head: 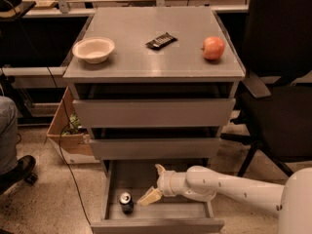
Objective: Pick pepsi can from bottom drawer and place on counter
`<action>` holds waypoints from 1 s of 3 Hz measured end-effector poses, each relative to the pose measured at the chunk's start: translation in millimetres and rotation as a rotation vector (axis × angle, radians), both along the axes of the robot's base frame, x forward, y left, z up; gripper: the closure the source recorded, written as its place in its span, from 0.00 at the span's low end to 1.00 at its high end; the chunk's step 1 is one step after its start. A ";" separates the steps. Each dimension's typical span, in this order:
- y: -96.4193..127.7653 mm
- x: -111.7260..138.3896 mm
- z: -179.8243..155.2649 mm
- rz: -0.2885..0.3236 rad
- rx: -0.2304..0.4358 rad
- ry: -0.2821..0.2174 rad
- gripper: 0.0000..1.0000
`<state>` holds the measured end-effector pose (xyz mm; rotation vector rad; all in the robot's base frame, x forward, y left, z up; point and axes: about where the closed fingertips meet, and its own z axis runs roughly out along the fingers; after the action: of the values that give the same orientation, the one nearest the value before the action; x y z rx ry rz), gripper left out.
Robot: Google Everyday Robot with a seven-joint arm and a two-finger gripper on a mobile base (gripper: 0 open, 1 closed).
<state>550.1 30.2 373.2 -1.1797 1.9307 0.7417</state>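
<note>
The pepsi can (126, 202) stands upright at the front left of the open bottom drawer (156, 223), silver top showing. My gripper (154, 183) reaches in from the right over the drawer, open, one finger pointing up and the lower finger (149, 197) slanting down towards the can, its tip a short way to the can's right. The gripper is empty and apart from the can. The counter (146, 62) is the grey top of the cabinet above.
On the counter lie a white bowl (93, 49) at left, a black snack bar (161, 41) in the middle and a red apple (213, 48) at right. A black office chair (282, 106) stands to the right. A cardboard box (68, 130) and a person's leg (9, 130) are left.
</note>
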 end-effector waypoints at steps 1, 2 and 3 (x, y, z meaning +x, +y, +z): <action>0.0 0.0 0.0 0.000 0.000 0.000 0.00; 8.0 3.4 -30.3 -0.019 0.003 0.037 0.00; 16.5 7.3 -62.6 -0.031 -0.021 0.063 0.00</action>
<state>557.5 46.7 310.7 -1.1496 2.0088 0.7519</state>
